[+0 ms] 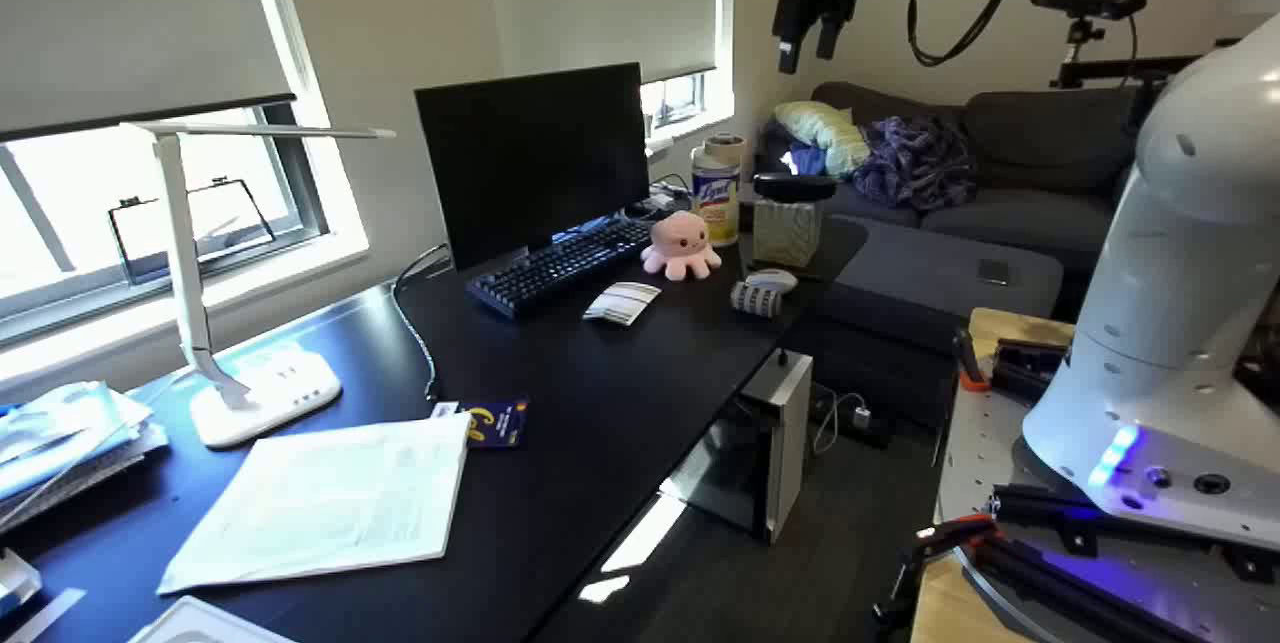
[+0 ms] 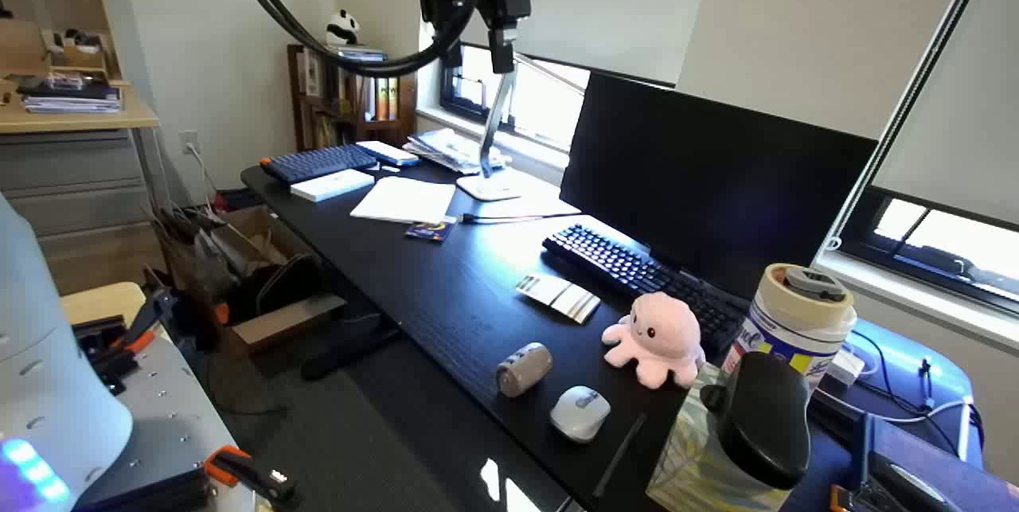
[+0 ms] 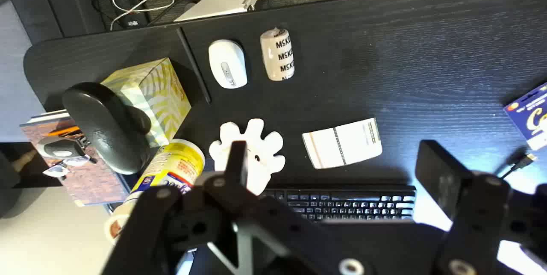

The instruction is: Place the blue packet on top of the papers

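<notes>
The blue packet point(image 1: 498, 423) is a flat dark-blue card with yellow lettering. It lies on the black desk against the edge of the white papers point(image 1: 330, 503); I cannot tell whether the papers cover part of it. Packet point(image 2: 431, 230) and papers point(image 2: 406, 200) also show in an exterior view. In the wrist view the packet point(image 3: 532, 114) is cut by the right edge, and the papers are out of view. My gripper point(image 1: 808, 53) is open and empty, high above the desk. In the wrist view its fingers point(image 3: 333, 151) stand wide apart, over the keyboard side.
A monitor point(image 1: 540, 158), keyboard point(image 1: 565, 263) and pink octopus toy point(image 1: 682, 245) stand along the desk. A striped white card point(image 3: 342, 143), mouse point(image 3: 228, 63) and tan roll point(image 3: 277, 54) lie nearby. A wipes canister point(image 1: 716, 193), tissue box point(image 1: 787, 233) and white lamp point(image 1: 180, 253) stand upright.
</notes>
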You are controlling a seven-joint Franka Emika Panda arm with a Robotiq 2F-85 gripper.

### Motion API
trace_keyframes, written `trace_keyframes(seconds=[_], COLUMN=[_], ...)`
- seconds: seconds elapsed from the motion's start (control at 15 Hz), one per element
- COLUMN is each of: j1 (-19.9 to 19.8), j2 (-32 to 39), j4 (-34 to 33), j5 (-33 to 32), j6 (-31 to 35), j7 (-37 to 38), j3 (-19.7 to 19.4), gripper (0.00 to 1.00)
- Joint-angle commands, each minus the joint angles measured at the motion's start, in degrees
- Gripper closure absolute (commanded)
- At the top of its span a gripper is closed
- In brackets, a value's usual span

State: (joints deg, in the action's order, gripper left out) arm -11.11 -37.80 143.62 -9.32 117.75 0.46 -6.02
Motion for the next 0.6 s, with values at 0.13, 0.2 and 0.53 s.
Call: trace_keyframes(seconds=[0.13, 0.2, 0.53], j1=[1.97, 3.18, 11.51], j2=[3.51, 6.05, 19.44], j4=[-1.57, -2.41, -7.21], j5=[0.88, 1.18, 3.14], j6=[1.15, 1.64, 4.06], j7=[-0.3, -0.25, -1.16], j3=[0.29, 1.19, 6.02], gripper=[0.0, 0.0, 0.0])
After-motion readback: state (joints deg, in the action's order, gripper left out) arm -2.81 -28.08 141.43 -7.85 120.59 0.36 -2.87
